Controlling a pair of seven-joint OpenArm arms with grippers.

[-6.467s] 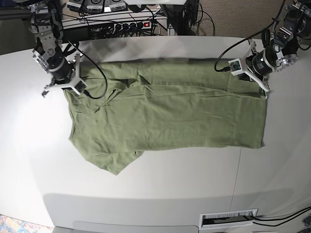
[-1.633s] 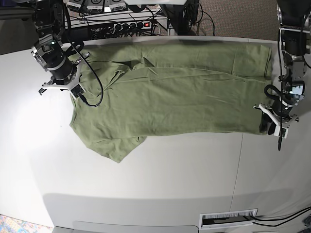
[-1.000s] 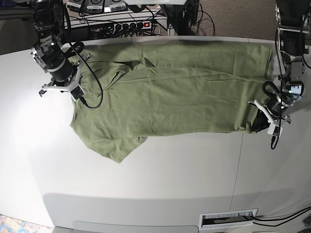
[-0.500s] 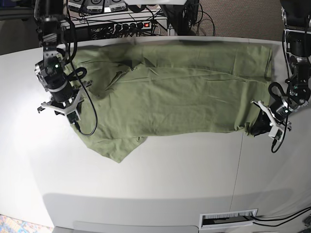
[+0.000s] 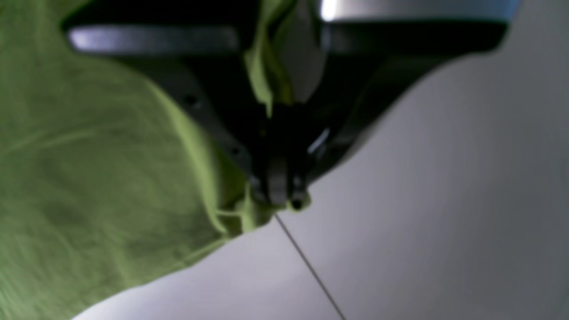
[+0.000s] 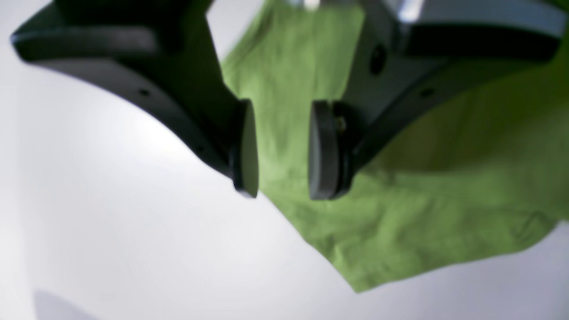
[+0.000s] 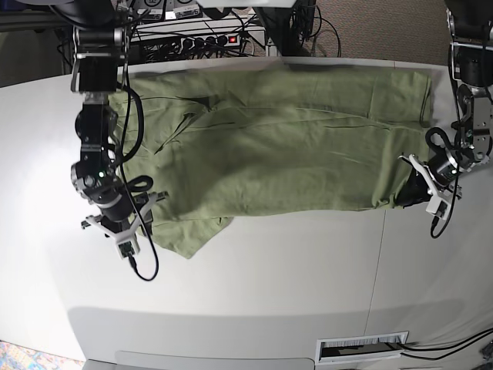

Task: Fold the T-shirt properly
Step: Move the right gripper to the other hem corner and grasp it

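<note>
T-shirt (image 7: 269, 146) on white table (image 7: 254, 301); left fingers (image 5: 278, 195) pinch its corner, right fingers (image 6: 246, 146) spread

The right arm reaches down along the T-shirt (image 7: 269, 146), at its sleeve end, with its pincer (image 6: 278, 149) held just above the sleeve edge, jaws parted and nothing between the flat pads (image 6: 246, 146). The left arm hangs at the shirt's hem end, wrist bent inward, its pincer (image 5: 278, 195) clamped tight on the hem corner, a tuft of cloth bunched between the jaws.
</note>
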